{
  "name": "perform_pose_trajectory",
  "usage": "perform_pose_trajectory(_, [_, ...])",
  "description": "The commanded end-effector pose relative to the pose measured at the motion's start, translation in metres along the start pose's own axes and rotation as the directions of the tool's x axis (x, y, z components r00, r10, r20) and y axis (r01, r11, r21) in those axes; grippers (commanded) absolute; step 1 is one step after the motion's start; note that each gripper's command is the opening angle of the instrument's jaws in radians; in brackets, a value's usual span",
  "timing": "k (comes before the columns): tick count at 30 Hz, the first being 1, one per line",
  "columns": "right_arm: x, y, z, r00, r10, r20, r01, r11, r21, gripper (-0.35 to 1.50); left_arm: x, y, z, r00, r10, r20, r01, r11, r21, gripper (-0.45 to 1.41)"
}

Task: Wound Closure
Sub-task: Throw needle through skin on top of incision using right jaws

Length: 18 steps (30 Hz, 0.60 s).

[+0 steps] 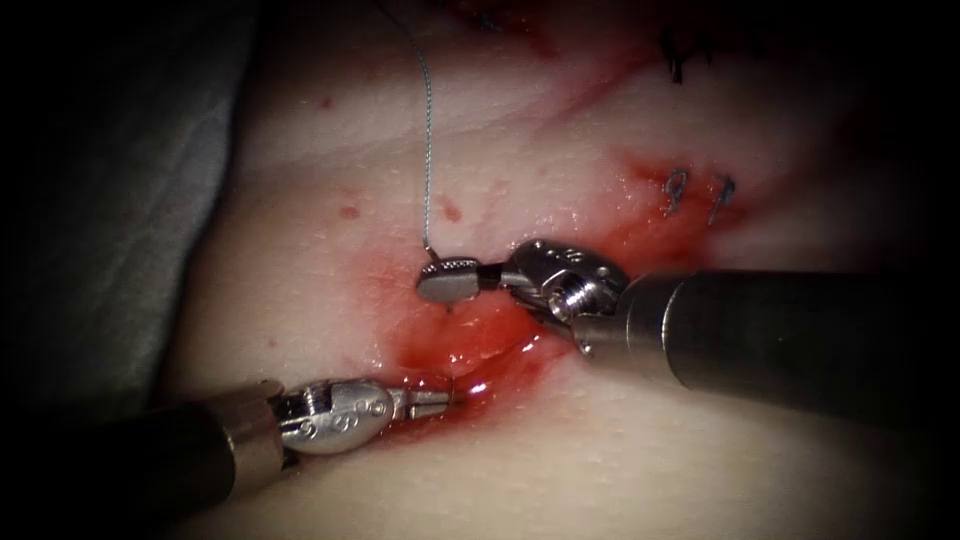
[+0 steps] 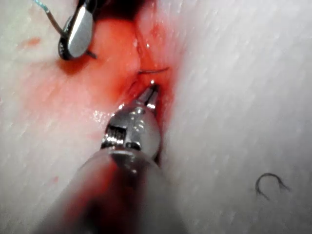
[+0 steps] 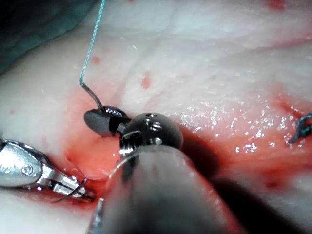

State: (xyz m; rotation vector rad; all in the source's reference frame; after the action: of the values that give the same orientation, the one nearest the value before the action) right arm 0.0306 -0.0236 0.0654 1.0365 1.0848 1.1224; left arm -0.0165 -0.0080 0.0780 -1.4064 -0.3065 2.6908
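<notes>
Needle (image 3: 92,97) clamped near its thread (image 1: 425,130) end by right tool (image 1: 440,280) fingers behind cut (image 1: 480,350), tip emerging at left tool (image 1: 440,402) fingers, closure there unclear; best followed along its curve, judged.

Endoscope looks down from front; wrist views closely share the cut (image 1: 470,365).
</notes>
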Motion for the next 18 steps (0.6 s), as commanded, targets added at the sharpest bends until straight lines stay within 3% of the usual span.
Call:
perform_pose_trajectory(1, [-0.0008, 0.0002, 0.0009, 0.999, 0.037, 0.005, -0.037, 0.999, 0.004, -0.35, -0.0002, 0.0003, 0.0009, 1.0, -0.001, -0.001, 0.001, 1.0, -0.002, 0.02])
perform_pose_trajectory(9, [-0.0022, -0.0008, -0.0001, 0.988, 0.151, 0.035, -0.152, 0.988, 0.017, -0.35, -0.0002, 0.0003, 0.001, 1.0, -0.001, -0.001, 0.001, 1.0, -0.002, 0.02])
perform_pose_trajectory(10, [-0.0018, -0.0008, 0.0, 0.988, 0.155, -0.008, -0.155, 0.988, 0.024, -0.35, -0.0002, 0.0003, 0.001, 1.0, -0.001, -0.001, 0.001, 1.0, -0.002, 0.02])
perform_pose_trajectory(11, [-0.0015, -0.0008, 0.0, 0.986, 0.164, -0.032, -0.163, 0.986, 0.031, -0.18, -0.0002, 0.0003, 0.001, 1.0, -0.001, -0.001, 0.001, 1.0, -0.002, 0.02])
perform_pose_trajectory(12, [-0.001, -0.0007, -0.0001, 0.99, 0.121, -0.071, -0.118, 0.992, 0.041, 0.15, -0.0002, 0.0003, 0.001, 1.0, -0.001, -0.001, 0.001, 1.0, -0.002, 0.02])
perform_pose_trajectory(13, [-0.0001, -0.0004, -0.0001, 0.991, 0.064, -0.121, -0.057, 0.997, 0.054, 0.61, -0.0002, 0.0002, 0.001, 1.0, -0.002, -0.001, 0.002, 1.0, -0.002, 0.0])
perform_pose_trajectory(14, [0.0003, -0.0003, -0.0002, 0.989, 0.038, -0.141, -0.03, 0.998, 0.06, 0.91, -0.0001, 0.0002, 0.001, 1.0, -0.002, -0.001, 0.002, 1.0, -0.002, 0.0])
perform_pose_trajectory(16, [0.0015, 0.0001, -0.0004, 0.981, -0.041, -0.19, 0.053, 0.997, 0.056, 1.2, -0.0001, 0.0002, 0.0009, 1.0, -0.003, -0.002, 0.003, 1.0, -0.002, 0.0])
perform_pose_trajectory(18, [0.0031, 0.0005, -0.001, 0.964, -0.105, -0.243, 0.115, 0.993, 0.026, 1.36, 0.0, 0.0001, 0.0009, 1.0, -0.003, -0.002, 0.003, 1.0, -0.004, -0.02])
